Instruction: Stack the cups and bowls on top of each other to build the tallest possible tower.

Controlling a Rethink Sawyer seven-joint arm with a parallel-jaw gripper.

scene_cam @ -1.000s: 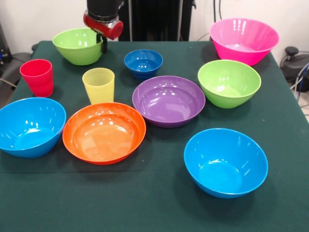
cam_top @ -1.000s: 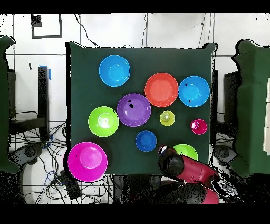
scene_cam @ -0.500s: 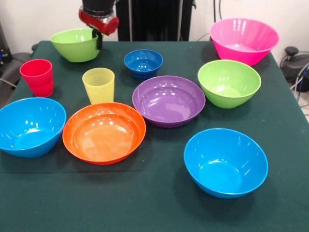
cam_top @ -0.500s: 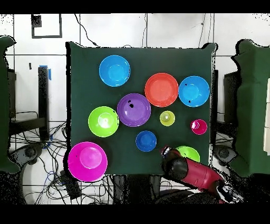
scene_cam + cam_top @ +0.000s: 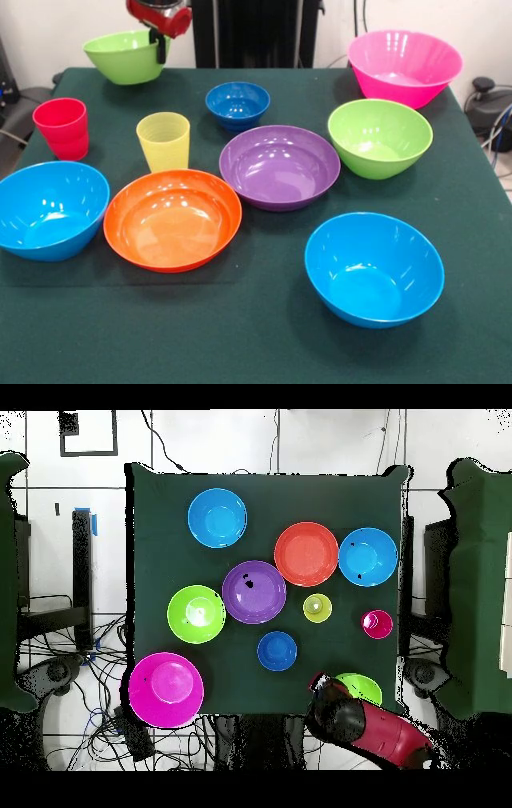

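Observation:
My gripper [image 5: 161, 46] is shut on the rim of a lime green bowl [image 5: 120, 56], which hangs above the table's far left corner; from overhead the gripper [image 5: 320, 682] and this bowl [image 5: 360, 686] sit at the table's bottom edge. Standing singly on the green cloth are the red cup [image 5: 62, 126], yellow cup [image 5: 164, 140], small dark blue bowl [image 5: 237, 104], purple bowl [image 5: 279, 166], second lime green bowl [image 5: 379, 136], pink bowl [image 5: 404, 66], orange bowl [image 5: 172, 218] and two light blue bowls [image 5: 50, 208] [image 5: 374, 268]. No tower is in view.
The red arm [image 5: 380, 729] reaches in over the table's bottom right edge in the overhead view. The green table cloth [image 5: 240, 336] has open room along its near edge in the front view.
The gripper has risen with the lime green bowl, lifting it off the table and drawing it back toward the robot's side. Everything else has stayed put.

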